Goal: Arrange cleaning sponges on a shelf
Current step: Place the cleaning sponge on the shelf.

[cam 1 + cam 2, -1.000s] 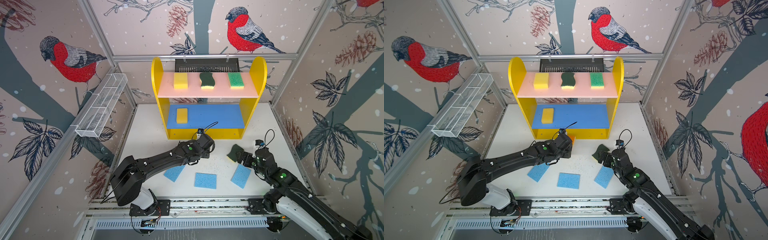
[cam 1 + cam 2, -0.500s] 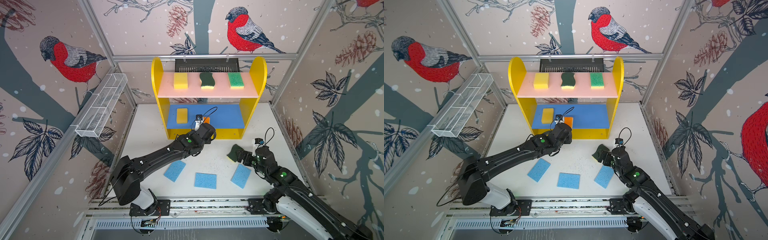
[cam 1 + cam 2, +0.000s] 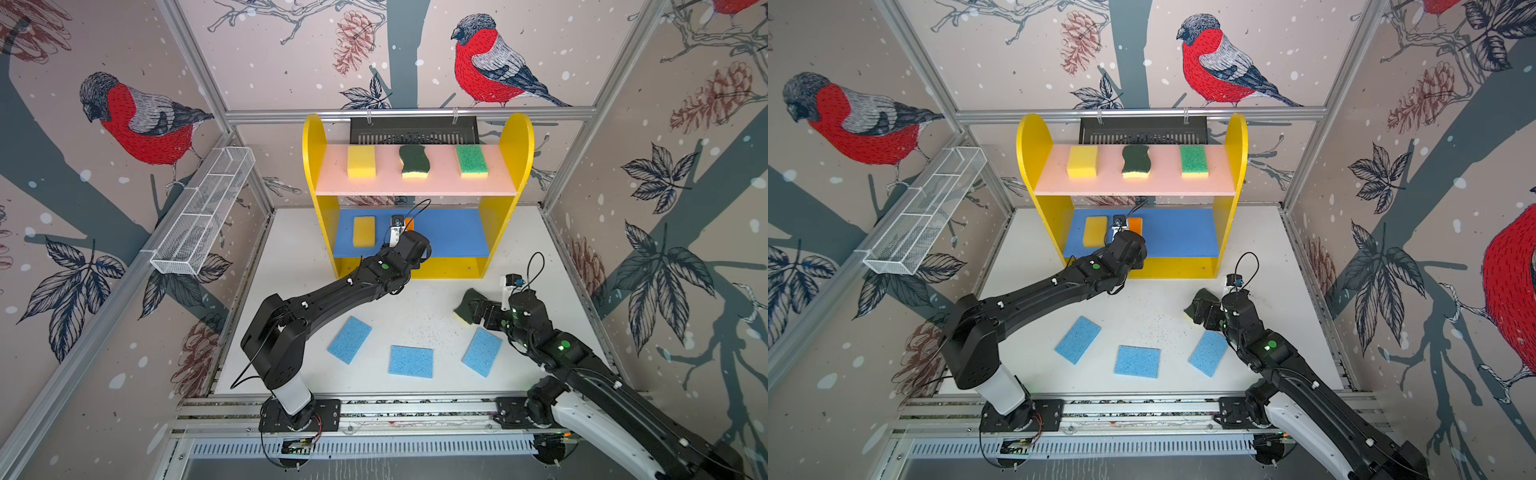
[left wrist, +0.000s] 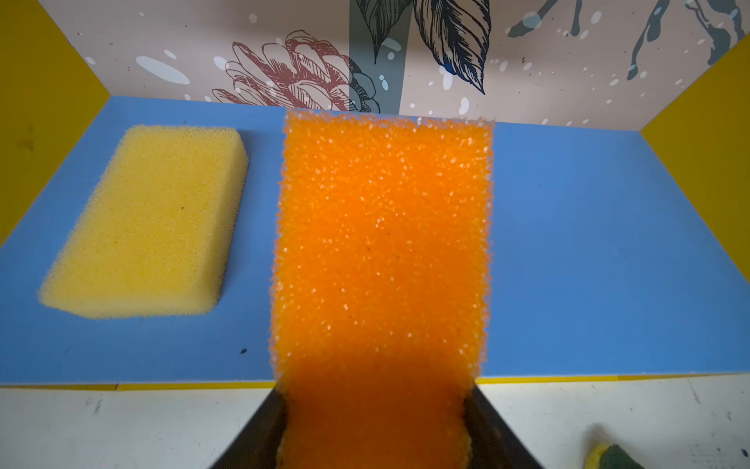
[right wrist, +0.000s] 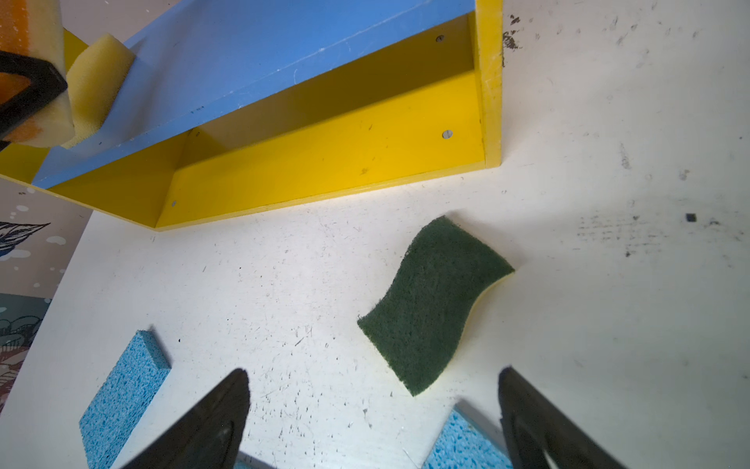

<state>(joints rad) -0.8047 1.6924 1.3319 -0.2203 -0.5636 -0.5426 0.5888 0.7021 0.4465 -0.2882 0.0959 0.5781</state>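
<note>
My left gripper (image 4: 374, 390) is shut on the orange-topped sponge (image 4: 381, 243) and holds it over the blue middle board (image 3: 453, 237) of the shelf (image 3: 513, 166), beside a yellow block (image 4: 150, 219). The pink upper board (image 3: 415, 185) carries a yellow sponge (image 3: 361, 161), a wavy dark-green one (image 3: 413, 161) and a bright-green one (image 3: 471, 160). My right gripper (image 5: 373, 370) hangs open just short of a second wavy dark-green sponge (image 5: 434, 304) that lies flat on the white table. Three light-blue sponges (image 3: 350, 338) (image 3: 410, 361) (image 3: 482, 351) lie near the table's front.
A white wire-mesh basket (image 3: 203, 216) hangs on the left wall. A black slotted tray (image 3: 413, 129) is mounted behind the shelf top. The shelf's yellow bottom level (image 5: 324, 162) holds nothing. Patterned walls close in the white table (image 3: 299, 249) on three sides.
My left arm has reached forward from the table in front of the shelf, carrying the orange-topped sponge in over the blue board. The right arm has barely moved.
</note>
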